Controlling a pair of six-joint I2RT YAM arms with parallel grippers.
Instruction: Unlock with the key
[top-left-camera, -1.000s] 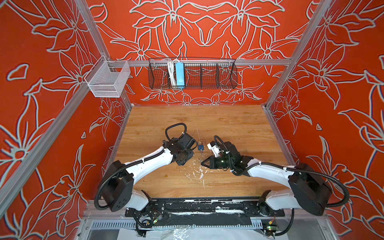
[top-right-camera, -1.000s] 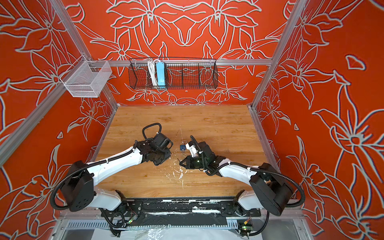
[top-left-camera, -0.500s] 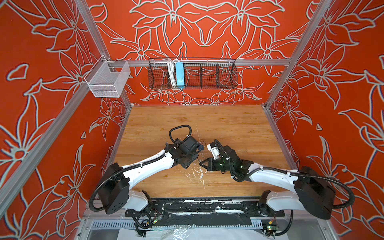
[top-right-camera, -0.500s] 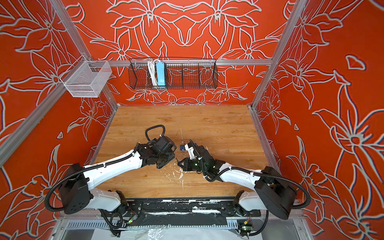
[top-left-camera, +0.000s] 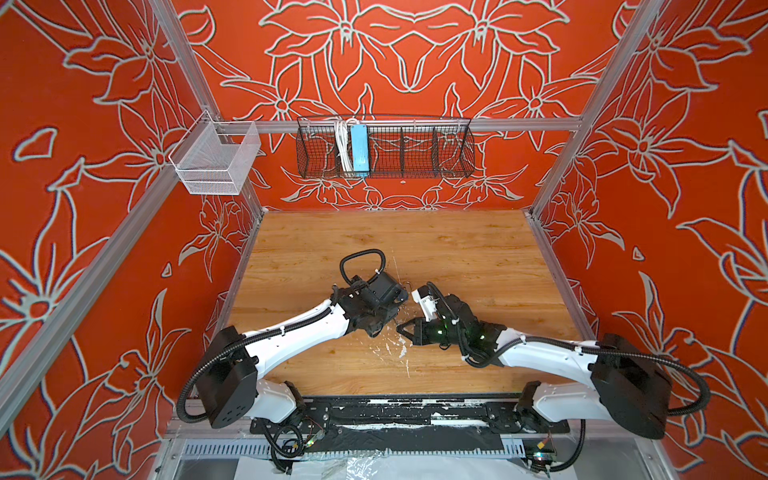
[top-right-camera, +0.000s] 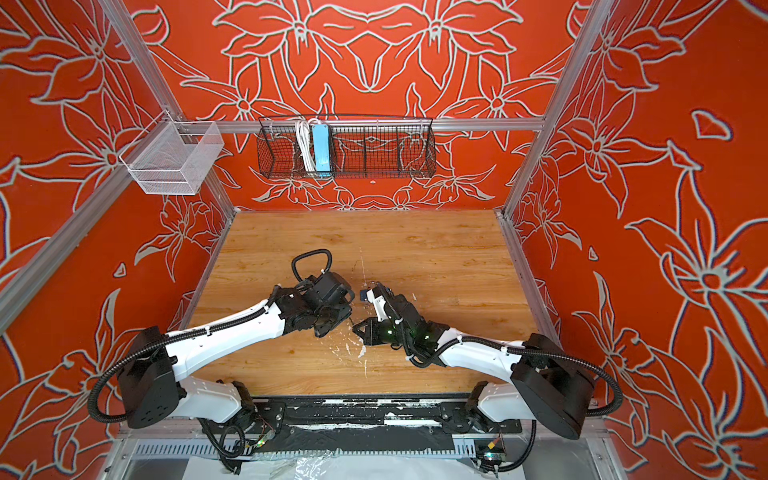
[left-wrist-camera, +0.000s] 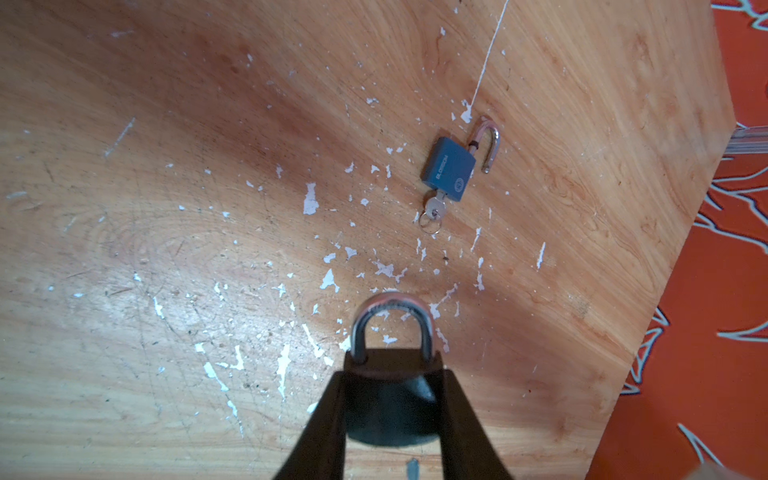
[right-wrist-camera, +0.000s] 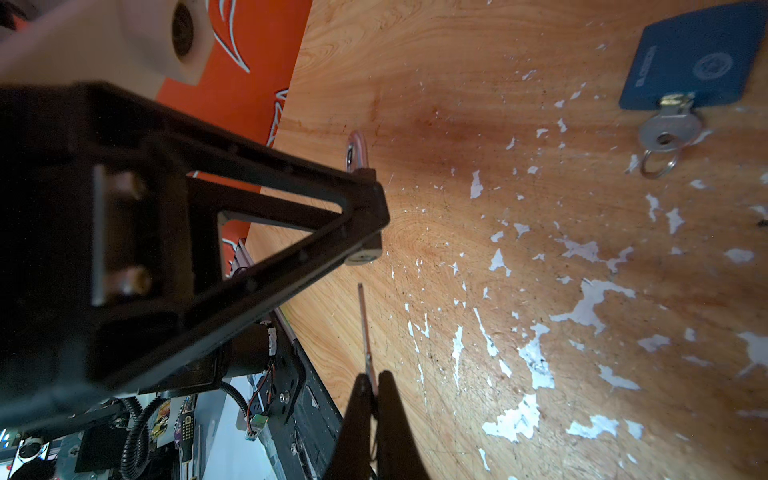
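Observation:
My left gripper (left-wrist-camera: 392, 370) is shut on a dark padlock (left-wrist-camera: 390, 399), whose silver shackle (left-wrist-camera: 390, 324) is closed and sticks out beyond the fingertips. In the right wrist view the same padlock (right-wrist-camera: 365, 253) shows between the left fingers, keyhole end toward my right gripper (right-wrist-camera: 374, 380). The right gripper is shut on a thin key (right-wrist-camera: 365, 328), seen edge-on. The key's tip stands a short gap from the padlock's underside. In both top views the two grippers (top-left-camera: 390, 320) (top-left-camera: 401, 329) meet tip to tip over the table's middle.
A blue padlock (left-wrist-camera: 449, 168) lies flat on the wooden table (top-left-camera: 457, 257), shackle swung open, with its own key (left-wrist-camera: 435, 206) and ring in it; in a top view this blue padlock (top-right-camera: 363, 296) lies just behind the grippers. White paint flecks cover the tabletop (right-wrist-camera: 582, 299). Wire baskets (top-left-camera: 384, 149) hang on the back wall.
My left arm has swung right with the padlock, closing on the right gripper. The right gripper has edged slightly left. Both grips are unchanged.

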